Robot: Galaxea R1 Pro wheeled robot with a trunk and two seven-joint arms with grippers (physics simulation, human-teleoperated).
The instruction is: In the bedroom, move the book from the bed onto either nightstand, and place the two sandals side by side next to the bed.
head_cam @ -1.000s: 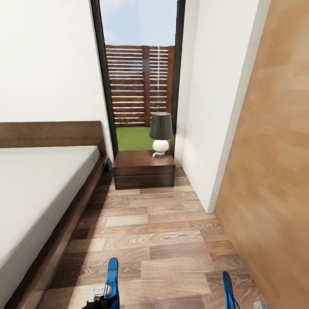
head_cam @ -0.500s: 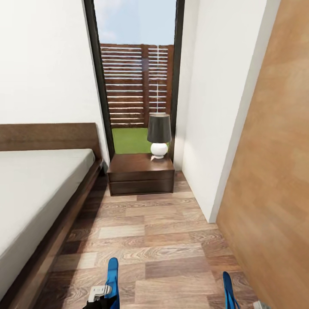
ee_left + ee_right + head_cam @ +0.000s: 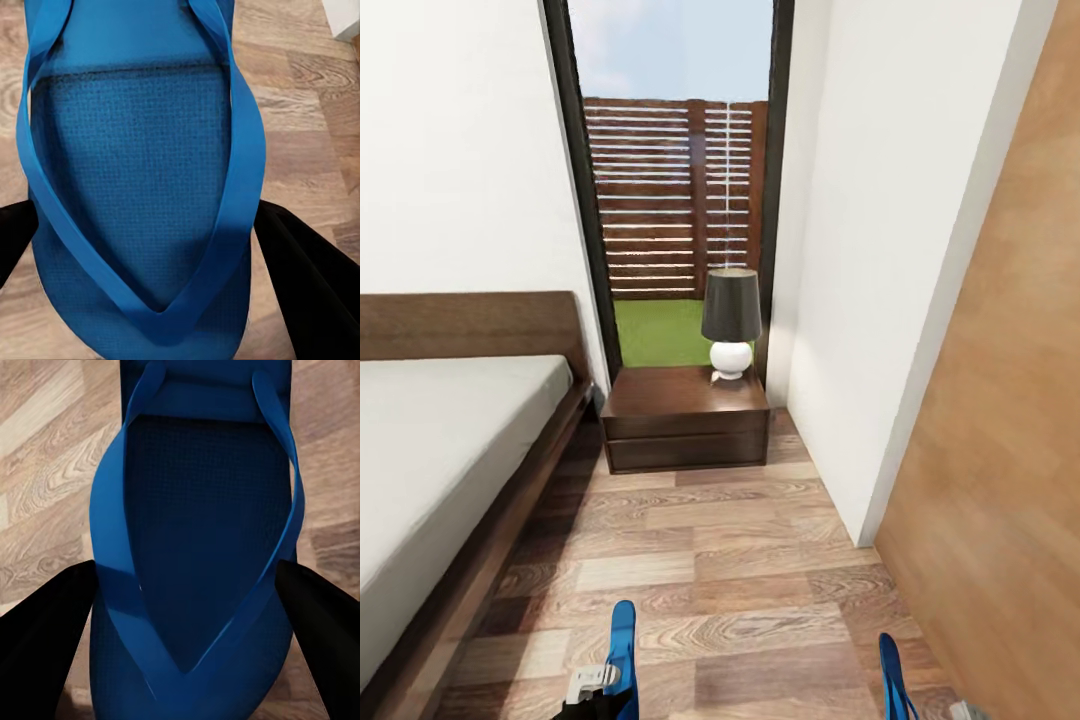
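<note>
Head view, both arms low, fingers (image 3: 300,285) seemingly clamping each blue sandal (image 3: 622,640).

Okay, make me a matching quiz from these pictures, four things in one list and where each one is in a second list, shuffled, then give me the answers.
Column one:
1. dark-shaded lamp with a white base
2. bright blue flip-flop in the left gripper
3. large bed with a dark brown wooden frame and off-white mattress
4. dark reddish-brown glossy nightstand

Column two:
A. along the left side of the head view
B. against the tall window, at the far end of the wood-plank floor
C. on top of the nightstand
D. between two black fingers, above the floor

Pairs: 1-C, 2-D, 3-A, 4-B
</note>
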